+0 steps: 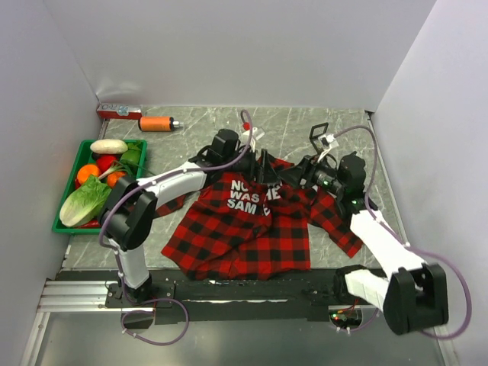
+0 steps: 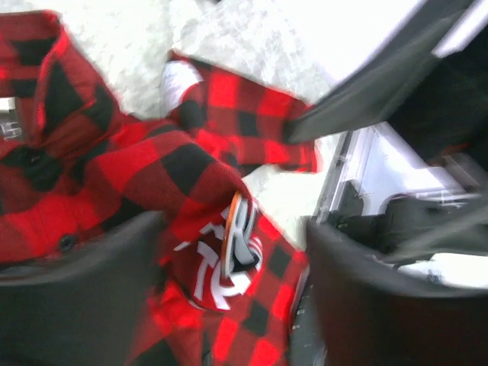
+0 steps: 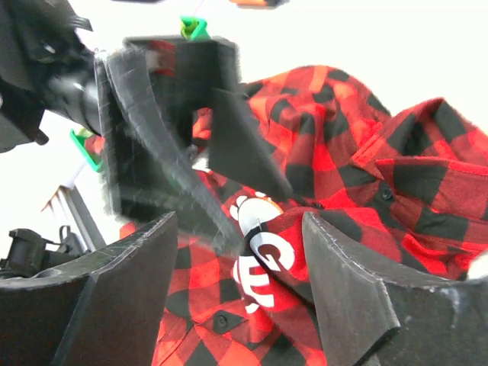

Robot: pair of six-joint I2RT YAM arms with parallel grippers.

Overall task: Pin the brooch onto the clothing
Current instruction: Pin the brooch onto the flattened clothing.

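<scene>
The clothing lies spread on the grey marbled table between your two arms, hem toward the bases and collar end bunched up where both tools meet. From above, your left gripper and right gripper sit close together over the chest, partly covering the white lettering. In the left wrist view the left gripper has its fingers apart, with a raised fold of plaid between them. On that fold sits a small piece with an orange edge and a pale face; it may be the brooch, but the blur is too strong for you to be sure. In the right wrist view the right gripper also stands with its fingers spread around a hump of cloth bearing white letters, and the left tool's dark body blocks much of what lies beyond. At the table's left edge you have a green tray holding a lettuce, an orange and other produce. An orange tube lies near the back wall.
</scene>
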